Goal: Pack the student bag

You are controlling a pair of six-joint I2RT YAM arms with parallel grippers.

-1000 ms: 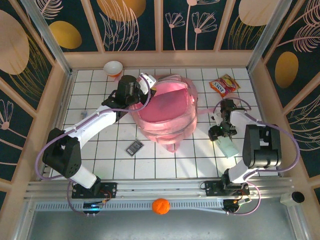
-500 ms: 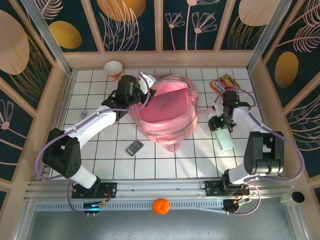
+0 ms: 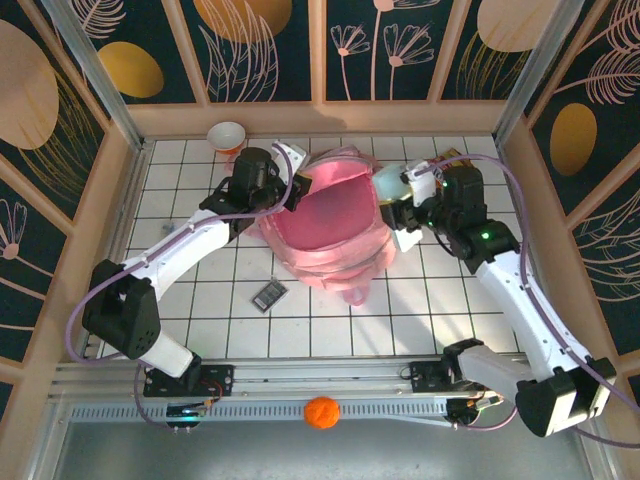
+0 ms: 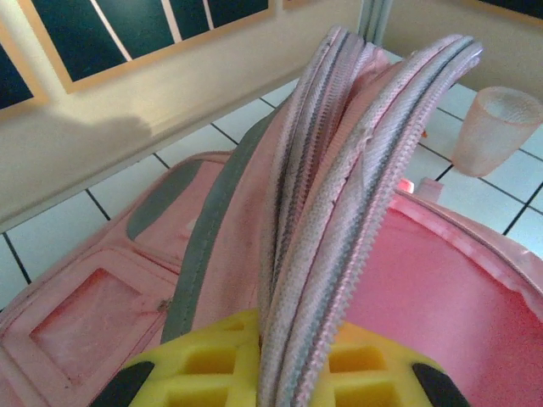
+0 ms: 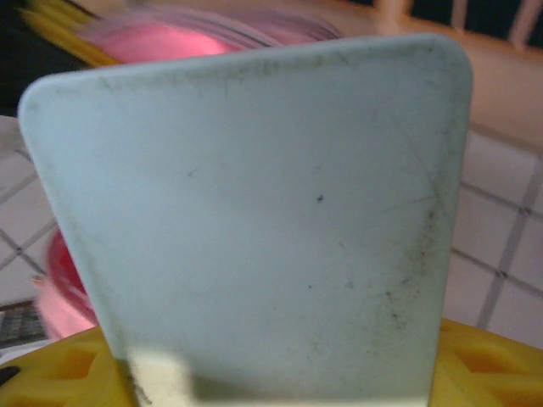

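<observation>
Left gripper (image 3: 290,183) is pinching down tight on the zippered rim of the student bag (image 3: 330,215). On the left wrist cam I'm seeing the yellow fingers (image 4: 204,373) either side of the doubled-up zipper edge, which is standing up out of the jaws. Right gripper (image 3: 398,212) is gripping a pale hard case (image 3: 387,184) at about mid width, with the case standing upright between the yellow fingers (image 5: 475,356) and taking up most of the right wrist cam. That hand is hovering at the right edge of the bag's mouth. The bag is lying in the middle of the white tiled table (image 3: 180,200), toward the back, with its main compartment gaping open and the pink lining showing. I'm also seeing a small bowl (image 3: 227,135) near the back wall left of the bag, a small dark gadget (image 3: 269,294) on the tiles in front of it, and an orange ball (image 3: 321,411) down by the arm bases.
</observation>
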